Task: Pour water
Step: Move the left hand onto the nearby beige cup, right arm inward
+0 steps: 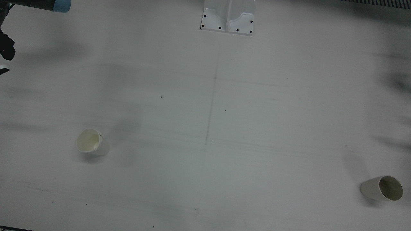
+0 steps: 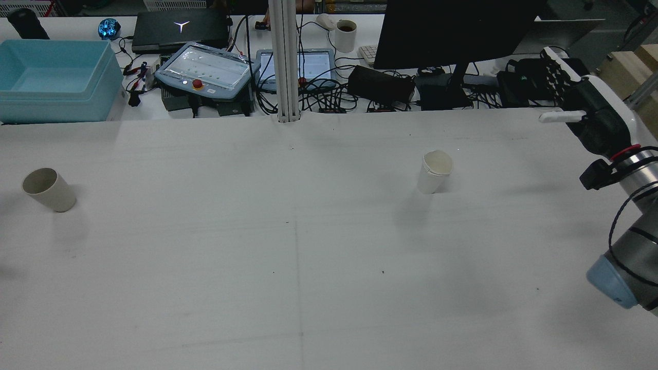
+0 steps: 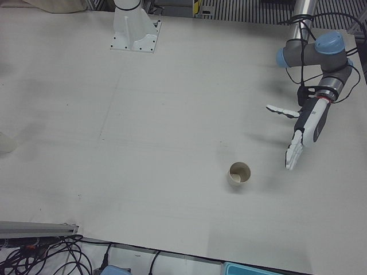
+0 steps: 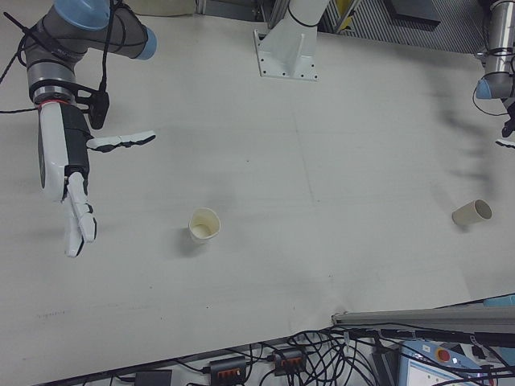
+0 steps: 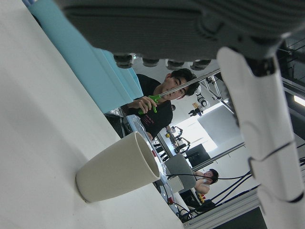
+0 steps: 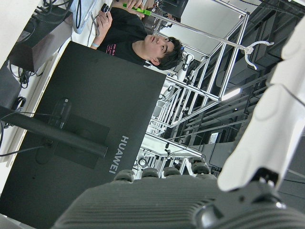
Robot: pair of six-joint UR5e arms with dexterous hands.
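Cups are the working items: a white paper cup (image 2: 435, 172) stands upright on the table (image 2: 308, 257) in the half before the right arm, and a beige cup (image 2: 49, 189) stands near the table edge in the half before the left arm, well apart from the first. The white paper cup shows a torn or dented rim in the front view (image 1: 92, 142), so judge it light, thin-walled and easily crushed; take it around the mid-wall with low, even finger pressure, clear of the damaged lip. The beige cup (image 5: 119, 167) appears thicker and stiffer, with a smooth tapered wall that may slip; a wrap around the middle, below the rim, should hold it. Whether either cup contains water cannot be told, so treat both as liable to spill if tilted early. The right hand (image 4: 68, 181) hangs above the table to one side of the white paper cup, near but not touching it, fingers straight and spread, thumb out sideways, holding nothing. The left hand (image 3: 304, 129) hangs likewise beside the beige cup (image 3: 239, 173), fingers extended and apart, empty. Legible writing: "HUAWEI" on the back of the black monitor (image 6: 86, 157) in the right hand view. A laptop (image 2: 180, 28) on the far desk carries a pale Y-shaped logo. No label is readable on either cup.
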